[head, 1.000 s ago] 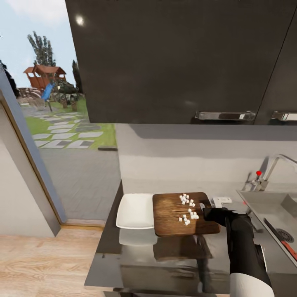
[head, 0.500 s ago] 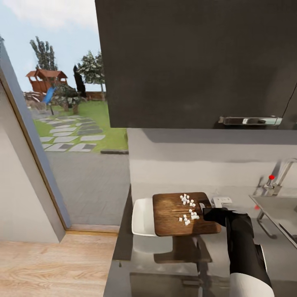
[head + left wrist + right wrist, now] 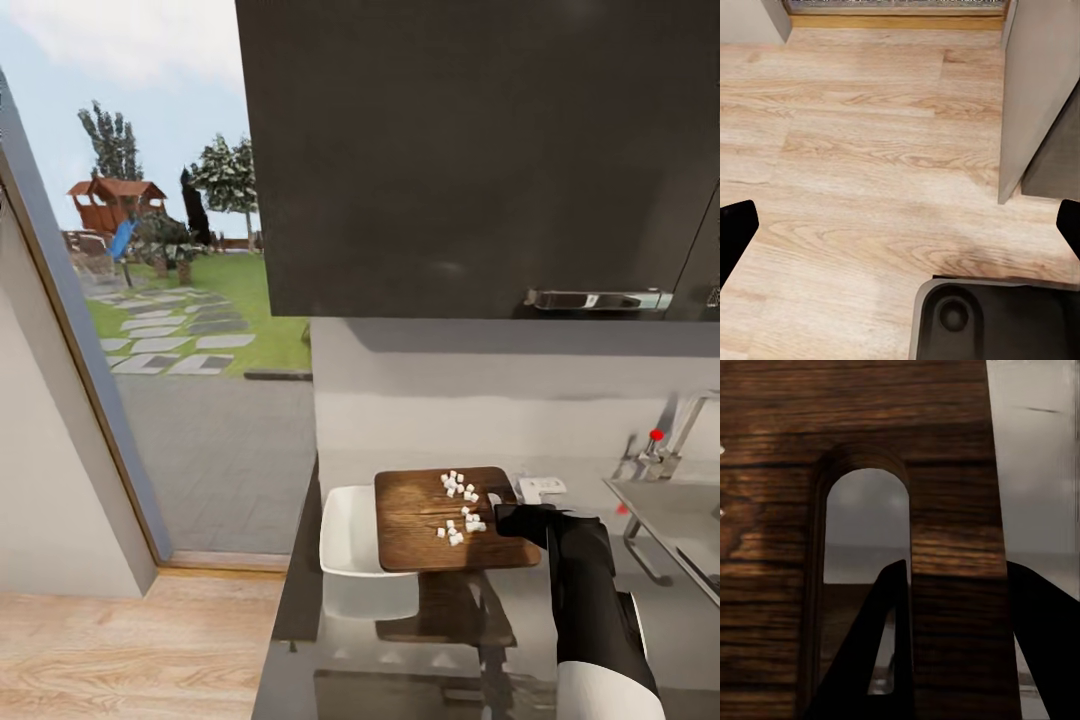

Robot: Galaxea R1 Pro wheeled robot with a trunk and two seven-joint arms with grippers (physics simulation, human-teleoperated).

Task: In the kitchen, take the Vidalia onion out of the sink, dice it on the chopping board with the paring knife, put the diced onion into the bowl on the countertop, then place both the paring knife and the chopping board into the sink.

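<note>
The brown chopping board (image 3: 420, 525) hangs a little above the grey countertop (image 3: 520, 640) and casts a shadow on it. Its left end covers the right part of the white bowl (image 3: 345, 530). Small white cubes of diced onion (image 3: 460, 505) lie on the board's right half. My right gripper (image 3: 505, 512) is shut on the board's handle end. In the right wrist view one finger (image 3: 892, 645) passes through the slot and the other stands outside the edge of the board (image 3: 945, 472). The sink (image 3: 665, 505) lies at the right. A dark strip in it (image 3: 702, 568) may be the paring knife. My left gripper (image 3: 900, 232) is open over the floor.
A chrome tap (image 3: 685, 420) with a red dot stands behind the sink. Dark wall cabinets (image 3: 480, 150) hang above the counter. A white socket block (image 3: 543, 488) sits by the wall. Left of the counter's end lies wooden floor (image 3: 130, 640) and a glass door. The robot's base (image 3: 997, 319) is below my left gripper.
The view has shifted sideways, so the camera moved. Against the counter, my right arm has carried the board left, from beside the bowl to over its right part.
</note>
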